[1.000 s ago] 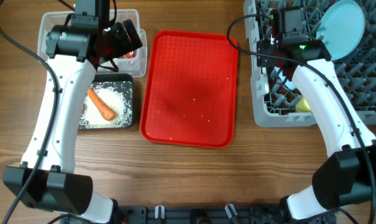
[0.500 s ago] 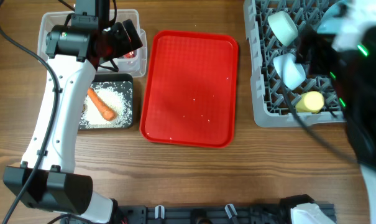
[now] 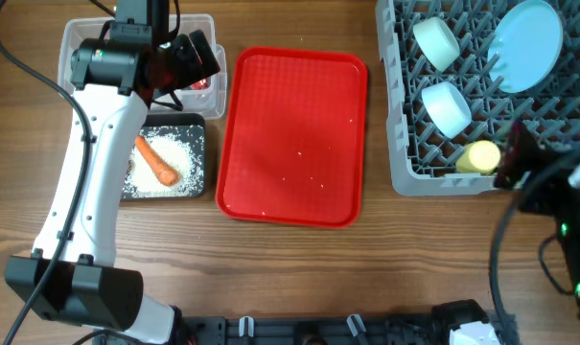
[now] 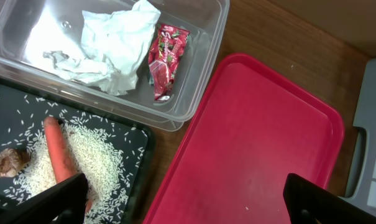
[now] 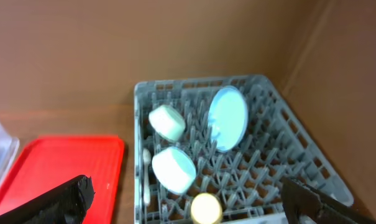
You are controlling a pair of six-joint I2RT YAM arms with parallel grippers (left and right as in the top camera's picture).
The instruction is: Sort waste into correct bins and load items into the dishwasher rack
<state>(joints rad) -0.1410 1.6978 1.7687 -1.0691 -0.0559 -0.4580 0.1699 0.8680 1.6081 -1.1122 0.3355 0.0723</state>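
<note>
Left pincer (image 4: 183, 196) — agape above clear tub (image 4: 203, 68)

Overhead feed: I've got the flat tray (image 3: 294, 134) mid-table. Left of it are two bins, the tub (image 3: 79, 38) at the far side and the shallow bin (image 3: 174, 121) just in front of it. In the tub, the napkin (image 4: 113, 46) has the wrapper (image 4: 166, 59) right beside it. In the shallow bin, rice (image 3: 179, 153) covers the floor, the carrot (image 3: 156, 160) lies on it, and the food scrap (image 4: 4, 163) is left of the carrot. The rack (image 3: 405, 177) is just right of the flat tray. Inside it, the plate (image 3: 526, 45) is far right, the far bowl (image 3: 436, 42) far left, the near bowl (image 3: 446, 107) in front of that, and the cup (image 3: 482, 157) by the near rim.
</note>
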